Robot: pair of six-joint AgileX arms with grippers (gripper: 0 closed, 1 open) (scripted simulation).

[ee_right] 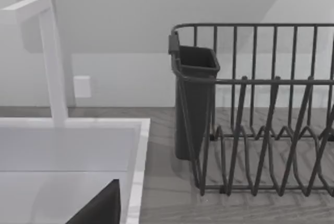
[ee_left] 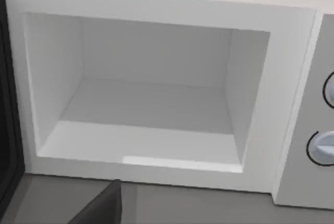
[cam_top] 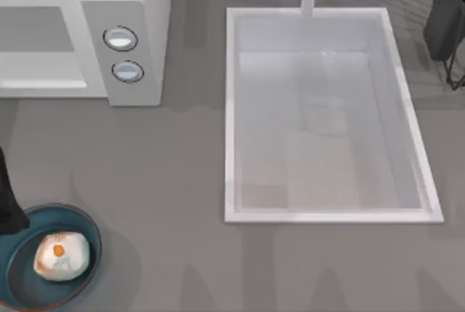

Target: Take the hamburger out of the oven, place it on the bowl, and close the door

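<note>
The left arm [cam_top: 9, 206] showed as a dark shape at the table's left edge, just beside the bowl [cam_top: 18, 283]; how wide its pincer stood could not be told, and nothing was seen in its hold. The hamburger [cam_top: 62, 255], a small pale bun blotched orange-brown, sat inside that round, shallow teal bowl with its thin orange-brown rim. Farther back, the oven [ee_left: 172, 4] stood with its smooth grey cavity bare, a boxy white shell with two round silver-blue knobs [cam_top: 120, 38]. A dark strip at the edge of the left wrist view was probably the door [ee_left: 8, 130], swung wide. Closing it appeared to be the step left. The likely risk was the arm sweeping past the bowl and knocking it, or pushing the smooth flat panel off-centre and sliding off it. The right arm [cam_top: 445, 14] was parked at the far right by a dark wire rack [ee_right: 261, 109], beyond the white rectangular sink [cam_top: 229, 108].
</note>
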